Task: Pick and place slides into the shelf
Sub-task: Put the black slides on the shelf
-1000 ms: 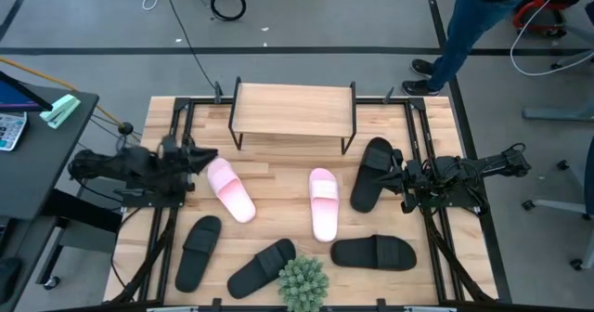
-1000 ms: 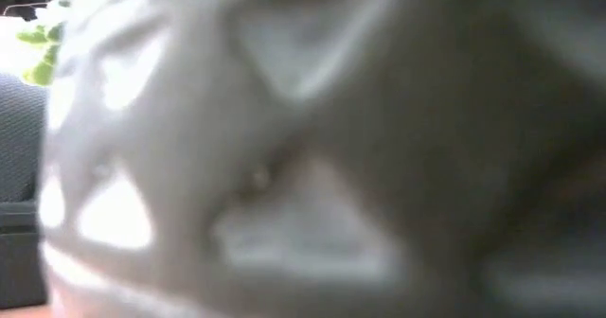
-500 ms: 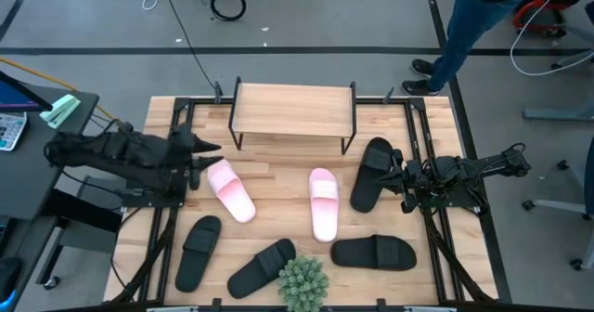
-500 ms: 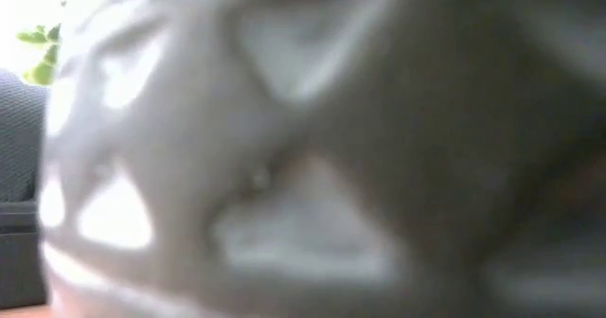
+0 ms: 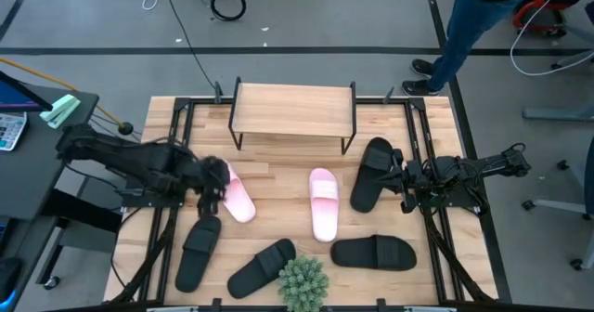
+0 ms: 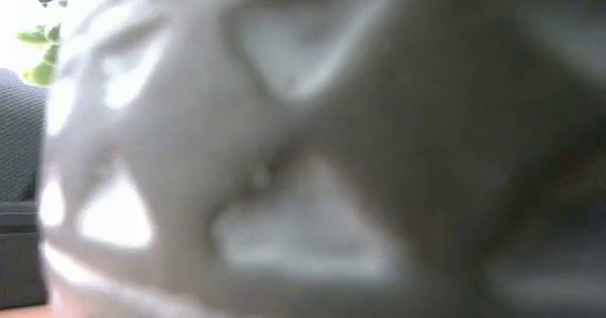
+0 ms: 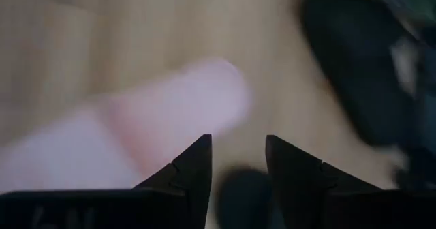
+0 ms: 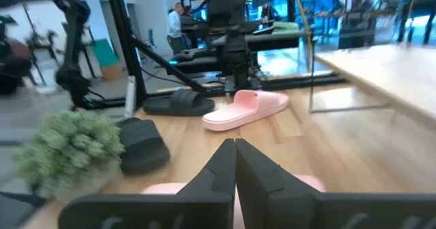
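In the high view six slides lie flat on their soles on the slatted table. One pink slide (image 5: 234, 196) is at the left and another pink slide (image 5: 324, 203) in the middle. Black slides lie at the right (image 5: 371, 173), near right (image 5: 373, 253), near middle (image 5: 262, 267) and near left (image 5: 198, 252). The shelf (image 5: 292, 108) stands on its wire legs at the far middle. My left gripper (image 5: 218, 177) (image 7: 237, 150) hangs open over the left pink slide (image 7: 170, 113), at its far end. My right gripper (image 8: 235, 146) waits shut at the table's right (image 5: 401, 175).
A green spiky plant (image 5: 303, 282) stands at the near edge between the black slides. A blurred grey-white thing (image 6: 284, 167) right in front of the low camera fills that view. Black frame rails (image 5: 413, 136) run along both sides. A person's legs (image 5: 464, 24) show beyond the far right corner.
My left arm has swung out from the table's left edge toward the right and near side and has come down over the left pink slide. The slides and my right arm have kept still.
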Robot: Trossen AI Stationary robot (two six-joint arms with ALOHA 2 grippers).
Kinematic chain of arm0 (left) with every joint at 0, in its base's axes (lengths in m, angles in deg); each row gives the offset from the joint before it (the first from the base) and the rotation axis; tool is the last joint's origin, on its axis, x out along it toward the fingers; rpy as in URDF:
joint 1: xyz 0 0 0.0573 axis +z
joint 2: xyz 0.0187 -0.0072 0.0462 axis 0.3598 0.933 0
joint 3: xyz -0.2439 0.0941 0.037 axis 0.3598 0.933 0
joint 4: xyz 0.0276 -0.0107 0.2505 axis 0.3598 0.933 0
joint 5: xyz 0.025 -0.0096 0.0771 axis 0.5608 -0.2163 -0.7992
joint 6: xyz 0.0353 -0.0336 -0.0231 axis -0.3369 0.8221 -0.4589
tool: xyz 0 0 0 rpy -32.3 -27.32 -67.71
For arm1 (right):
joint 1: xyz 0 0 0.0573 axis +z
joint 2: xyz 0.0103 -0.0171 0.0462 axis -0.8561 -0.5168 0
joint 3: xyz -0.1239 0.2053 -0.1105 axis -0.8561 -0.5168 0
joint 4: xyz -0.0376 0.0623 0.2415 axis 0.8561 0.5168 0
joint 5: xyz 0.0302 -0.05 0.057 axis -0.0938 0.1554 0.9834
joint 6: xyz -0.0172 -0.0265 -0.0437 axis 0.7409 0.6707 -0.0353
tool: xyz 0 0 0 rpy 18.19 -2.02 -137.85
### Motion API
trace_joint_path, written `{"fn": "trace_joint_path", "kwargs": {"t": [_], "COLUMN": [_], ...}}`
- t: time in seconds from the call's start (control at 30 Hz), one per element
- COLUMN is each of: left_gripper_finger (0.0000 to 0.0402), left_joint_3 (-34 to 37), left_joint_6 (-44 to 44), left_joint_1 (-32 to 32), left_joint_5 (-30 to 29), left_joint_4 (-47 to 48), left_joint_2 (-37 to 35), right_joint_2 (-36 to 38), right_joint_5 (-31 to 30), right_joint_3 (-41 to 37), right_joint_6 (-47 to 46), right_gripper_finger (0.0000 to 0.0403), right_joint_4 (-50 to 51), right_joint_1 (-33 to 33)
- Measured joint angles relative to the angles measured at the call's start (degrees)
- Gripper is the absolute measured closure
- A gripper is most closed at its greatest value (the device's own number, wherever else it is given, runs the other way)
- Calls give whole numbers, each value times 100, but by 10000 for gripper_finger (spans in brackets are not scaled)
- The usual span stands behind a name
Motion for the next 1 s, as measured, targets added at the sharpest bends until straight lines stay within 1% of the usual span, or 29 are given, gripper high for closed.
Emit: {"fn": "trace_joint_path", "kwargs": {"t": [0.03, 0.1, 0.37, 0.57, 0.67, 0.73, 0.93, 1.0], "left_gripper_finger": [254, 253, 267, 282, 291, 297, 305, 306], "left_joint_3": [0, 0, 2, 2, 2, 2, -7, -11], "left_joint_6": [5, 164, 1626, 2959, 3265, 3291, 3266, 3267], "left_joint_1": [-172, -564, -2232, -3150, -3455, -3602, -3820, -3832], "left_joint_5": [196, 344, 373, 350, 349, 262, -260, -566], "left_joint_4": [7, -6, -132, -199, -219, -191, -143, -61], "left_joint_2": [105, 315, 1111, 1651, 1892, 2091, 2636, 2790], "right_joint_2": [0, 1, 0, 0, 0, 0, 0, 0], "right_joint_5": [-36, -37, -37, -37, -38, -37, -39, -41], "right_joint_3": [-2, -1, 0, -2, -1, -2, -1, 0], "right_joint_6": [153, 270, -641, -949, -929, -927, -919, -891], "right_gripper_finger": [389, 389, 389, 389, 389, 389, 389, 389], "right_joint_4": [-3, -3, -103, -103, -103, -101, -101, -101], "right_joint_1": [-1, -1, -1, -1, -1, -1, -1, -1]}}
